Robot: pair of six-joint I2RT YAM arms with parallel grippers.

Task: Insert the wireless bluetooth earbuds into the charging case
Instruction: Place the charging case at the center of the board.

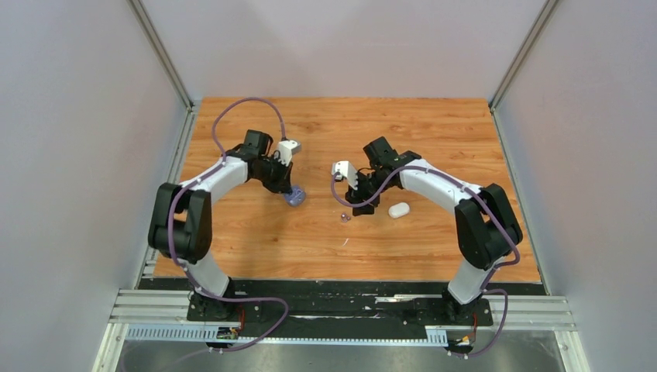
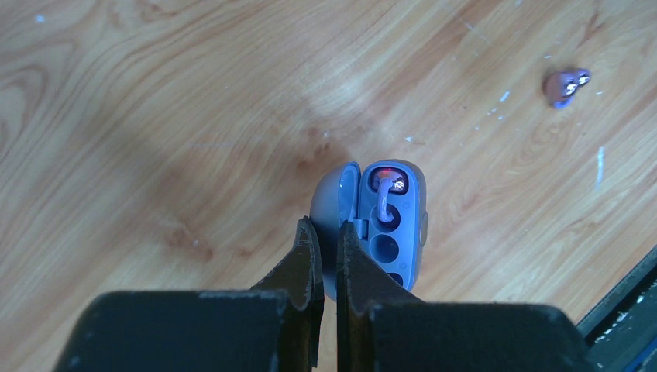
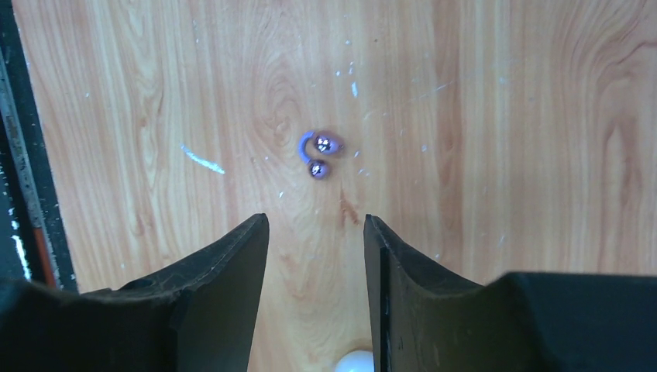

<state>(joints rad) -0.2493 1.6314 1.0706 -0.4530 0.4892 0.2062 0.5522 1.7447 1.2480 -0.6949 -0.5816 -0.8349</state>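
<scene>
- Left of the table's (image 1: 256, 248) middle, the purple case (image 2: 397, 232) hangs open from the left gripper, above the wood, with its lid (image 2: 331, 200) swung to one side.
- One purple bud, the seated bud (image 2: 387, 184), rests in the socket at the case's far end, and a red glow shows beside it.
- The left gripper (image 2: 326, 236) stands at the near end of the case with its fingers pressed almost together. They seem to pinch the lid's edge by the hinge, though the contact itself is hidden.
- The loose bud (image 3: 319, 155), also purple, lies on the bare wood near the middle of the table, well apart from the purple case and to its right.
- The right gripper (image 3: 316, 225) hovers over the wood with its fingers part open. The loose bud lies just beyond the tips and touches neither finger.
- The white case (image 1: 399, 210) lies on the wood just right of the right gripper.
</scene>
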